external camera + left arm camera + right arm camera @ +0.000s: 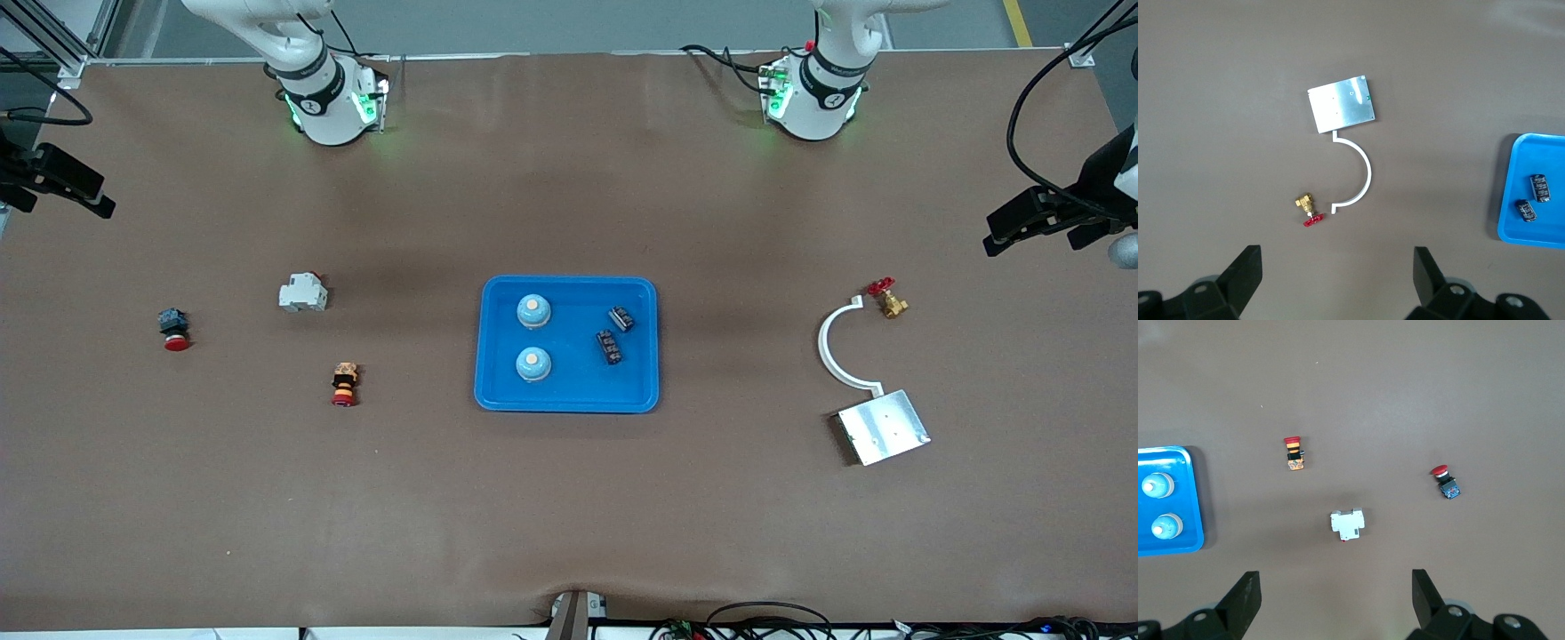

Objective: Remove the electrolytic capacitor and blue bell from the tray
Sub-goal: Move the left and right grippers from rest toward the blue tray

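Already both bells and both capacitors sit in the blue tray; left gripper and right gripper wait open, high over the table.

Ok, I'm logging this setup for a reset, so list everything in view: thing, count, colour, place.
tray: 1, blue, table centre
bells: 2, light blue, in the tray, toward the right arm's end
capacitors: 2, black, in the tray, toward the left arm's end
breaker: 1, white, right arm's end
push buttons: 2, red-capped, right arm's end
valve: 1, brass, red handle, left arm's end
curved bracket: 1, white, beside the valve
metal plate: 1, silver, touching the bracket's nearer end
left gripper: open, over the left arm's end
right gripper: open, over the right arm's end
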`<act>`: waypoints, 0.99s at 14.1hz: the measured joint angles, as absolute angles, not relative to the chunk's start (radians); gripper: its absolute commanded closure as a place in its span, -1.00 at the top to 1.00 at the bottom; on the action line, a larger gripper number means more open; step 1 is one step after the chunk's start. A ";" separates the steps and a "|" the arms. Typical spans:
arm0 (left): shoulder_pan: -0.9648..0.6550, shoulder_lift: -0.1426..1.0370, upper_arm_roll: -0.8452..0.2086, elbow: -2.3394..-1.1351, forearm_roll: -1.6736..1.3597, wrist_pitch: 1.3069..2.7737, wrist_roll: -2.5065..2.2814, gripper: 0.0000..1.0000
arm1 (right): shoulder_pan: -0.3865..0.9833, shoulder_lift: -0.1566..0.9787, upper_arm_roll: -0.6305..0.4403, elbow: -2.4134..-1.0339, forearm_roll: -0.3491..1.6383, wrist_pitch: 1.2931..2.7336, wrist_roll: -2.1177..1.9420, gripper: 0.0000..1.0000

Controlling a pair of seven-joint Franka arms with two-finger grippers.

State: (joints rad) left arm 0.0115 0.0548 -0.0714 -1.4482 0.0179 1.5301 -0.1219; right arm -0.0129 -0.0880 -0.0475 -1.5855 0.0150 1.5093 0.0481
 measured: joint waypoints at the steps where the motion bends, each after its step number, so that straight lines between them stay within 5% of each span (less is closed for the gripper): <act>1: 0.011 0.055 -0.072 -1.448 0.018 1.530 -0.122 1.00 | -0.013 -0.088 -0.048 -1.586 0.015 1.509 0.048 1.00; 9: -0.020 0.096 -0.077 -1.460 0.018 1.529 -0.124 1.00 | 0.012 -0.086 -0.039 -1.625 0.019 1.508 0.051 1.00; 14: -0.139 0.224 -0.083 -1.496 0.017 1.642 -0.309 1.00 | 0.131 -0.131 -0.030 -1.855 0.068 1.701 0.265 1.00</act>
